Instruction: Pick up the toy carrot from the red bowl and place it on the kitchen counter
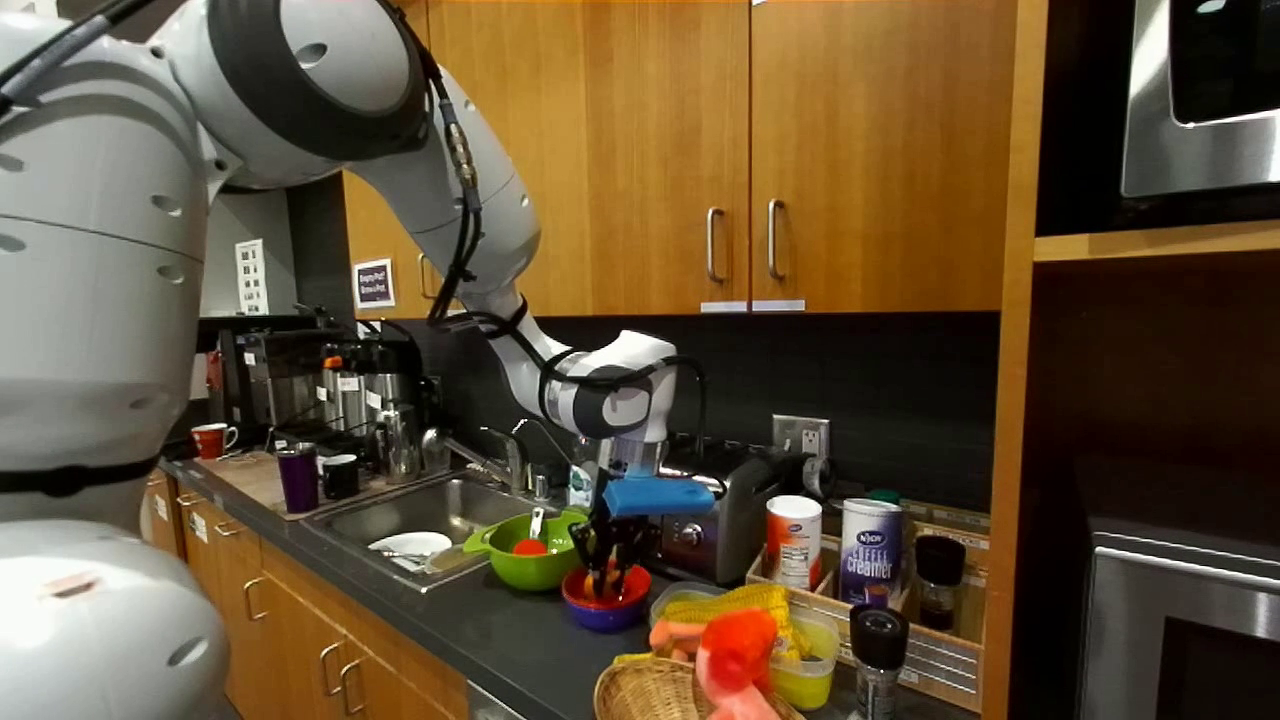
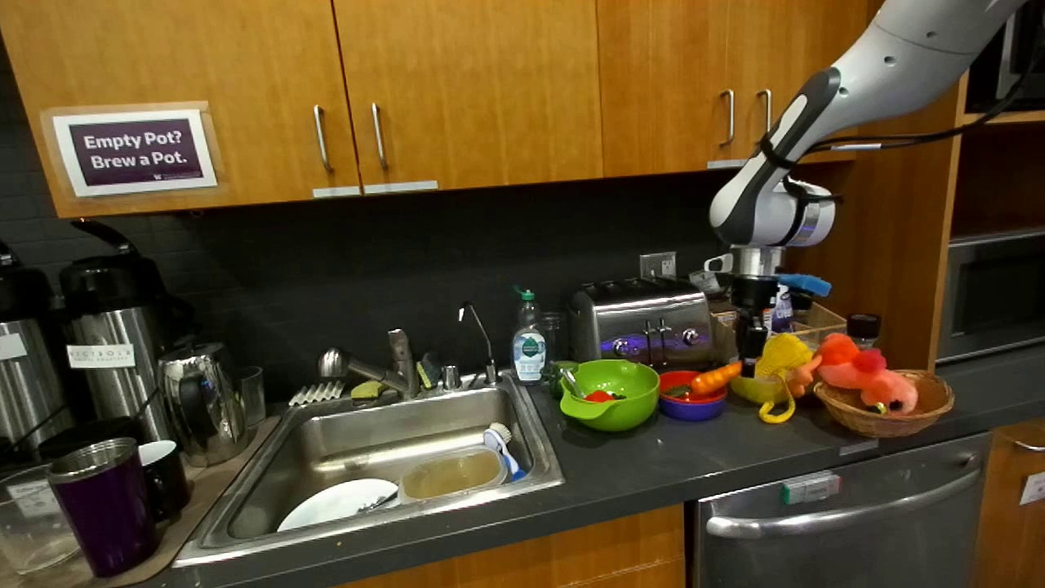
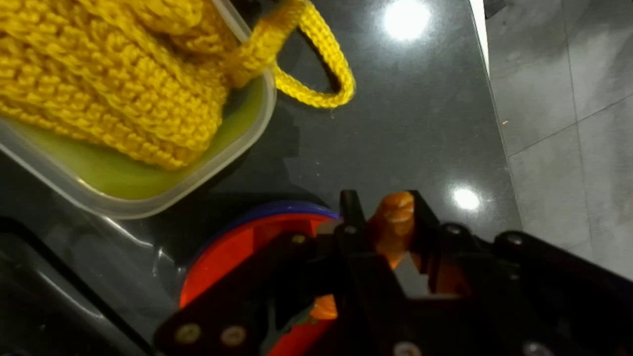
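The orange toy carrot (image 2: 716, 379) lies tilted over the rim of the red bowl (image 2: 674, 380), its green end inside and its orange tip raised outside. The red bowl sits nested in a blue bowl (image 2: 694, 411) on the dark kitchen counter (image 2: 637, 449). My gripper (image 2: 749, 367) points down at the bowl's edge, its fingers around the carrot's tip. In the wrist view the carrot (image 3: 395, 215) sits between the narrow-set fingertips (image 3: 383, 199). The fingers appear shut on it. The carrot's middle is hidden by the gripper there. The gripper also shows in an exterior view (image 1: 606, 588).
A green bowl (image 2: 620, 412) stands beside the bowls, near the sink (image 2: 326, 457). A plastic container (image 3: 148, 205) with a yellow crocheted thing (image 3: 123, 89) is close on the other side. A wicker basket (image 2: 898, 422) holds a pink plush (image 2: 861, 380). A toaster (image 2: 645, 318) stands behind.
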`<control>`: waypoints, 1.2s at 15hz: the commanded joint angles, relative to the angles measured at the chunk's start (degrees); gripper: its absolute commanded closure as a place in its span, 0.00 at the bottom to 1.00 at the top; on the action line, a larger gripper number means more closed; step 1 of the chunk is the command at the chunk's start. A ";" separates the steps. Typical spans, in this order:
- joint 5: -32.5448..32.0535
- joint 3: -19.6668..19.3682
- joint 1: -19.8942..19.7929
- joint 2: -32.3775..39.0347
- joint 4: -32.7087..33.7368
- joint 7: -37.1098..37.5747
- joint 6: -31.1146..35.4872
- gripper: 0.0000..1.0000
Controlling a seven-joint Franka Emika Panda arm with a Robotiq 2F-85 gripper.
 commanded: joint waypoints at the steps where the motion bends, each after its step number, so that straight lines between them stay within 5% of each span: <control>1: 0.67 1.06 -1.82 -1.41 0.30 -0.56 1.42 0.94; 8: 1.98 0.11 -4.07 -5.53 -2.28 -0.43 6.66 0.94; 18: 15.75 -2.29 -6.14 -10.43 -10.17 -5.28 15.07 0.94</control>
